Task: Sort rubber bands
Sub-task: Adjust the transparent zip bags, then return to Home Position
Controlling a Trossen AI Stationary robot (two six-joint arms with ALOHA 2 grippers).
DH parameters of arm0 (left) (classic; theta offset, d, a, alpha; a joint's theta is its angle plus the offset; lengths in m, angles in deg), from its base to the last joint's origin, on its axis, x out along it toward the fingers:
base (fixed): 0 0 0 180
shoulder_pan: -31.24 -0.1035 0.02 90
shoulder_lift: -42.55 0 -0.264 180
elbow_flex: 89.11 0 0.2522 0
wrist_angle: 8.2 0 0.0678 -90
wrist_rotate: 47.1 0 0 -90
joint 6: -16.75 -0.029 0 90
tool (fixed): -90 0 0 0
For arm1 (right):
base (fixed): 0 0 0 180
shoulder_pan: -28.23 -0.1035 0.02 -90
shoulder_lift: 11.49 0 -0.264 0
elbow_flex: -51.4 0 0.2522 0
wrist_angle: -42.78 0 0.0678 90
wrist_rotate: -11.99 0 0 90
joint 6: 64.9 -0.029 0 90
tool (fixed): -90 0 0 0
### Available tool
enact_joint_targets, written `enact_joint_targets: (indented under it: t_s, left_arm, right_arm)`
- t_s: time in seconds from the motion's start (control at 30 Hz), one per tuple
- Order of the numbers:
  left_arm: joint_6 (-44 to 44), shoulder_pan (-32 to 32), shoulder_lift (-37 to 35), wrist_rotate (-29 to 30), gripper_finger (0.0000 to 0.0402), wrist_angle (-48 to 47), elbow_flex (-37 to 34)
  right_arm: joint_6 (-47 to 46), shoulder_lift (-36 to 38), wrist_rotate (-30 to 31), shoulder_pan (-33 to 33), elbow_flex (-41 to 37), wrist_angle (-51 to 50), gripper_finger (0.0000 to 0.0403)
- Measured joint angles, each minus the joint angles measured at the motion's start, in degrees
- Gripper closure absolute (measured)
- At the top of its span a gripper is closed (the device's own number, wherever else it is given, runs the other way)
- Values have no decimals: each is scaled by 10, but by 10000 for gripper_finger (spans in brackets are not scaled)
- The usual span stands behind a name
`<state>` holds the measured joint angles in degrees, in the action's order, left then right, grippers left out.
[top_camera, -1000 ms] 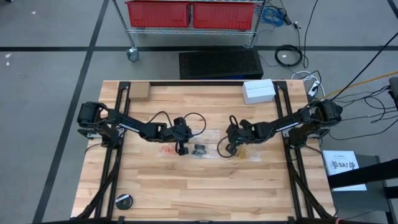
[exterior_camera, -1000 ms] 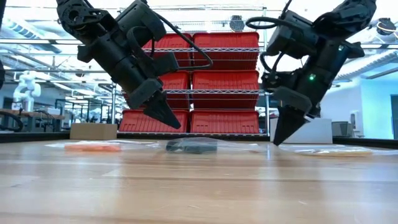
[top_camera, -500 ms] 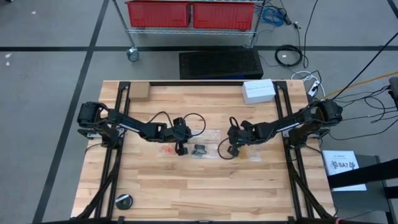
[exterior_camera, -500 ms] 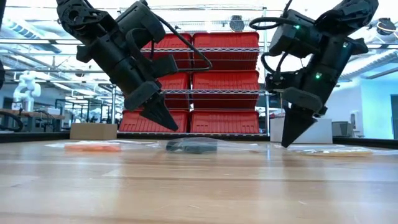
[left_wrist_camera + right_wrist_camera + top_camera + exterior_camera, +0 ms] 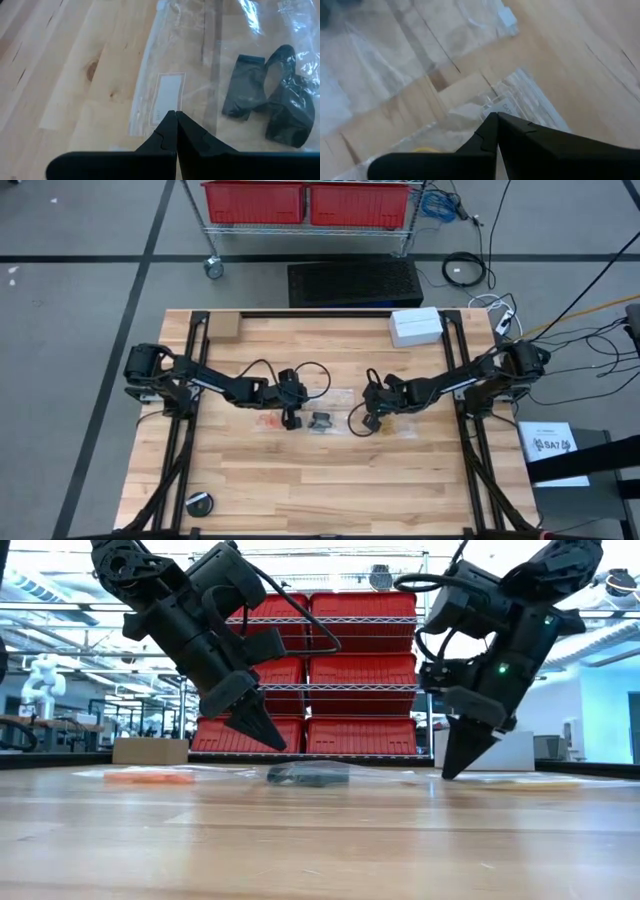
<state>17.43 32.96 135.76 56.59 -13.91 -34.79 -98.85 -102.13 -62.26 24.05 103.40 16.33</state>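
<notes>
Black rubber bands (image 5: 322,421) lie bunched inside a clear bag (image 5: 272,107) at the table's middle. Orange bands (image 5: 267,421) lie in a bag (image 5: 150,777) left of them. Pale yellow-tan bands (image 5: 402,425) sit in a bag (image 5: 422,149) on the right. My left gripper (image 5: 291,421) is shut and hangs above the table (image 5: 277,743), between the orange and black bands, over a clear bag's label (image 5: 167,97). My right gripper (image 5: 371,421) is shut, its tip low (image 5: 447,774) over the edge of the yellow-tan bands' bag (image 5: 505,107). My right gripper points steeply down with shut fingers at the labelled edge of a clear bag (image 5: 506,106). Its tip stands close to the table top in the low view. I cannot tell whether it touches the bag.
A white box (image 5: 416,326) and a small cardboard box (image 5: 224,328) stand near the far edge. A round black object (image 5: 199,503) lies at the near left corner. Black cables loop off both wrists (image 5: 312,370). Bare wood fills the table's near half.
My right gripper swung a little toward the table's right, then came back toward the left, staying low over the bag and shut. The bags and bands have kept still.
</notes>
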Motion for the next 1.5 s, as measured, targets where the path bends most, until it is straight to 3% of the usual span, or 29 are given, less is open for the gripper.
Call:
enact_joint_targets:
  t_s: [0.5,0.7,0.9,1.17,1.3,1.5]
  left_arm:
    - [1,0,-2,0,401,-1,0]
    - [0,0,-45,1,401,-25,0]
    - [-29,6,-140,33,401,-57,-15]
    - [-21,10,-329,6,401,24,-159]
    - [-25,10,-422,7,401,34,-212]
    - [-26,10,-567,44,401,16,-276]
  right_arm:
    - [19,2,19,10,-3,18,403]
    - [63,22,19,-9,-3,19,403]
    - [138,55,17,-31,-3,12,403]
    - [210,136,-11,-38,-24,5,403]
    - [218,194,-10,-38,-74,26,403]
    - [216,332,-9,-38,-201,160,403]
